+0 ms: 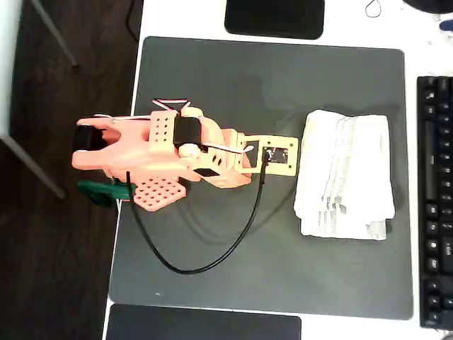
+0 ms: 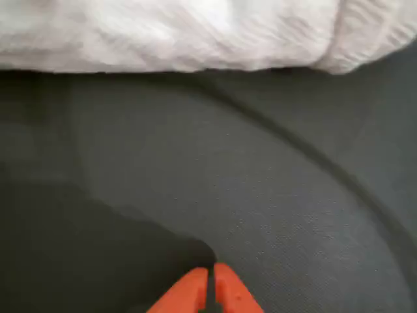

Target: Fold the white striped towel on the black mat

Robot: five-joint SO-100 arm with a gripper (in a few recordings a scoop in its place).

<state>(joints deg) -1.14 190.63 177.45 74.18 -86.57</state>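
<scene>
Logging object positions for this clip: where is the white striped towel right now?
In the overhead view the white striped towel lies folded on the right part of the black mat, between the arm's closed tool and the keyboard at the right edge.

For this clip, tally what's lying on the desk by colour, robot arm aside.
White: 1, the folded striped cloth towel.
Black: 5, the large desk mat, two smaller glossy pads, the keyboard, the arm's cable.
Green: 1, clamp.
Total: 7.

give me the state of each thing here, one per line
soft white striped cloth towel: folded into a layered bundle, lying flat on the mat
large dark grey-black rectangular mat: flat on the table, under towel and arm
orange two-finger tool: shut, empty, apart from the towel
</scene>
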